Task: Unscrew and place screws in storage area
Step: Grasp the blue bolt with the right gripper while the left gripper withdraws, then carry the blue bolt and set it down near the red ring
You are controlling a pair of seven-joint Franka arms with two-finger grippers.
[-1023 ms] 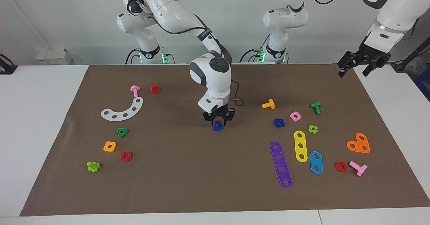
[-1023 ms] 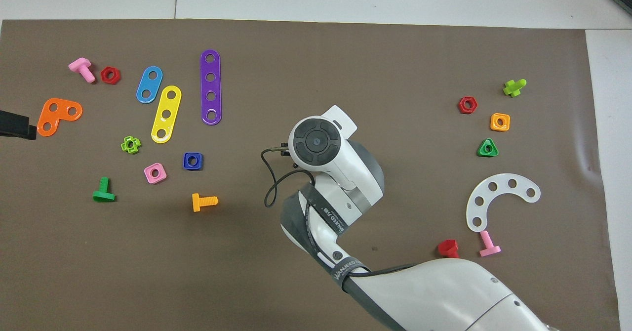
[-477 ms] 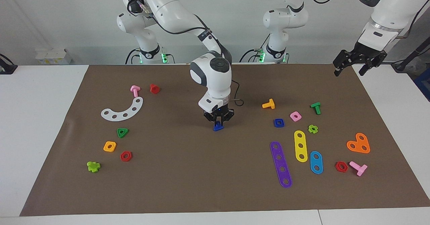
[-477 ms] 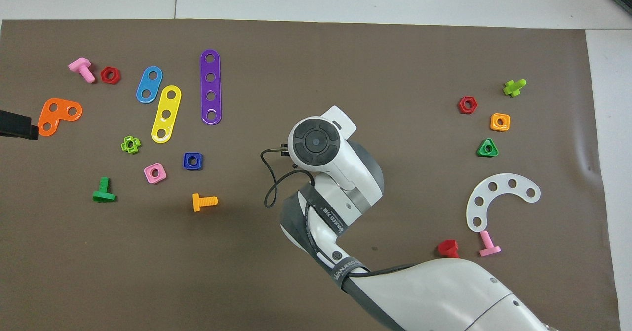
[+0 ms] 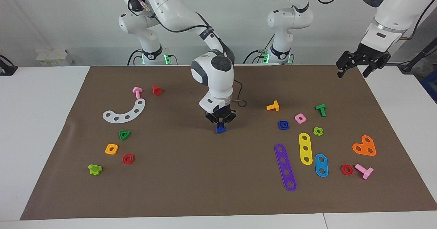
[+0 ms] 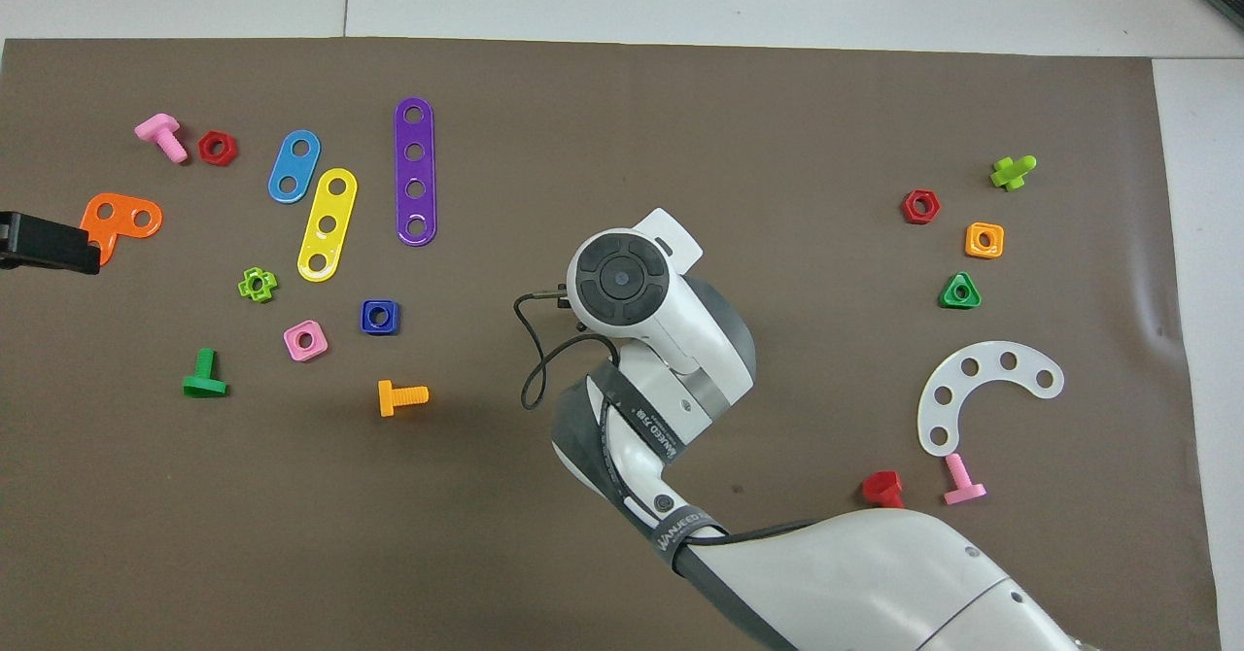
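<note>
The right gripper (image 5: 221,121) stands at the centre of the facing view, pointing straight down, its jaws drawn narrow onto the blue triangular-head screw (image 5: 221,129), which sits at the fingertips at or just above the brown paper mat (image 5: 191,181). In the overhead view the arm's wrist covers both gripper and screw.

Handling: the screw appears to be moulded hard plastic, so it should be light, stiff and smooth-skinned. The flat triangular head offers straight edges for opposing pads; the short stem is a poorer hold and could pivot or slip out.

The storage area (image 5: 85,126) is the bare mat at centre left of the facing view, around the white curved five-hole strip (image 5: 125,112), a thin flat arc. Near it lie a green triangular nut (image 5: 124,135), an orange square nut (image 5: 111,149) and a red hexagonal nut (image 5: 128,159), all chunky, glossy, with centre holes.

The left gripper (image 5: 358,64) waits raised at the upper right of the facing view, over the mat's corner, jaws spread and holding nothing.
</note>
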